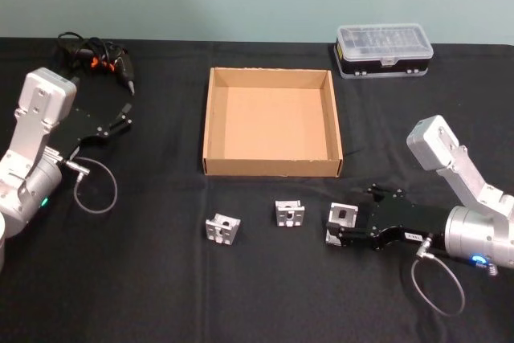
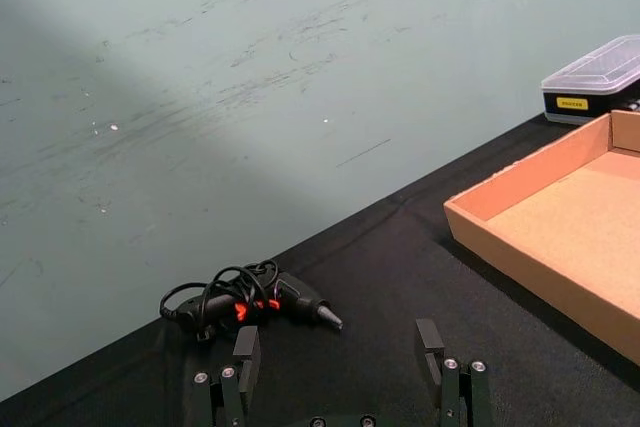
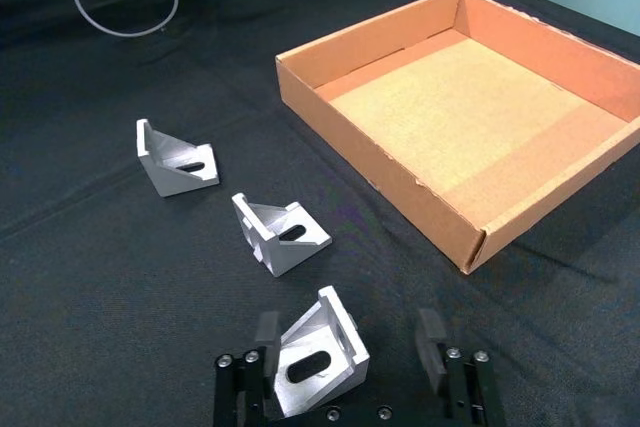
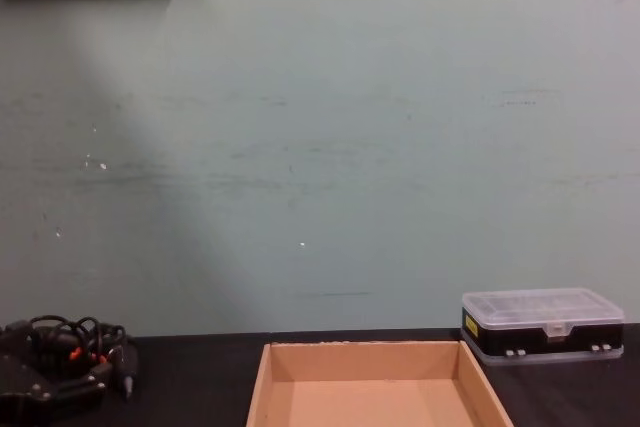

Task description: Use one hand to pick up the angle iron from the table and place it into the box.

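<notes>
Three angle irons lie in a row on the black tabletop (image 1: 161, 295), toward its front edge and just clear of the near wall of the cardboard box (image 1: 269, 168). They are the left angle iron (image 1: 222, 229), the middle angle iron (image 1: 289, 214) and the right angle iron (image 1: 342, 219). All three rest on the cloth; none is in the box, whose floor is bare.

The right gripper (image 1: 357, 221) is low over the right-hand part of the tabletop and straddles the right angle iron (image 3: 322, 357). Its fingers (image 3: 267, 335) are released, one on each side of the piece. In the right wrist view the iron sits off-centre: one finger is just beside it, perhaps touching, and the other stands apart. My judgement is that this iron was chosen because it lies nearest that arm.

The left gripper (image 1: 122, 120) is parked by the left edge, fingers spread on nothing. That fits a one-handed job.

The box stands mid-tabletop, open-topped with low walls, close behind the row. I judge that placing will need only a short lift over the near wall.

A clear-lidded black case (image 1: 384, 50) sits at the back right and a corded tool (image 1: 104, 58) at the back left corner. Both are well out of the path.

Assessment: approach complete, grasp not yet made. Risk: with the iron off-centre, closing may push or twist it before both fingers bear.
</notes>
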`<state>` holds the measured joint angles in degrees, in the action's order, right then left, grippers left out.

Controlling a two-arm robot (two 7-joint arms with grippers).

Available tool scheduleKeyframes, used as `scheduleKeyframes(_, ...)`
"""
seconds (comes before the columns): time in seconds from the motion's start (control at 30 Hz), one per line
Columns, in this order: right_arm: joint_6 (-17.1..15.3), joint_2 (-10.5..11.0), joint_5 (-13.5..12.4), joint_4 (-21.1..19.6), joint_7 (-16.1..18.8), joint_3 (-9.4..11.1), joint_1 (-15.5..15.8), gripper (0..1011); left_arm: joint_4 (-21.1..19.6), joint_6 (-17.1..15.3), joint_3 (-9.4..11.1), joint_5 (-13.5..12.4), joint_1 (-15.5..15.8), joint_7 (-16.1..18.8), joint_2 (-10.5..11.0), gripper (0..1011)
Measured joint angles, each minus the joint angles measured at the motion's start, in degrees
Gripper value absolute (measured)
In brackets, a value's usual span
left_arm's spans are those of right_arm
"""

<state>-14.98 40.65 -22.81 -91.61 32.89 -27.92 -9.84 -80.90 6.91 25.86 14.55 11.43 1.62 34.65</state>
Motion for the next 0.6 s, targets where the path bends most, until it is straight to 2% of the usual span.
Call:
scheduleKeyframes(0.07,0.0,0.0,0.0,0.0,0.0,0.0,0.0,848,0.0,0.0,0.0,0.0,0.0,0.0,0.0,1011)
scheduleKeyframes(0.1,0.1,0.0,0.0,-0.1,0.0,0.0,0.0,790,0.0,0.0,0.0,0.0,0.0,0.0,0.0,1011)
scheduleKeyframes(0.13,0.1,0.0,0.0,-0.1,0.0,0.0,0.0,790,0.0,0.0,0.0,0.0,0.0,0.0,0.0,1011)
scheduleKeyframes(0.3,0.1,0.1,0.0,-0.1,0.0,0.1,0.0,640,0.0,0.0,0.0,0.0,0.0,0.0,0.0,1011)
scheduleKeyframes(0.33,0.1,0.1,0.0,-0.1,0.0,0.1,0.1,580,0.0,0.0,0.0,0.0,0.0,0.0,0.0,1011)
scheduleKeyframes(0.57,0.2,0.1,0.0,-0.2,0.0,0.1,0.1,396,0.0,0.0,0.0,0.0,0.0,0.0,0.0,1011)
scheduleKeyframes(0.6,0.2,0.1,0.0,-0.2,0.0,0.1,0.1,335,0.0,0.0,0.0,0.0,0.0,0.0,0.0,1011)
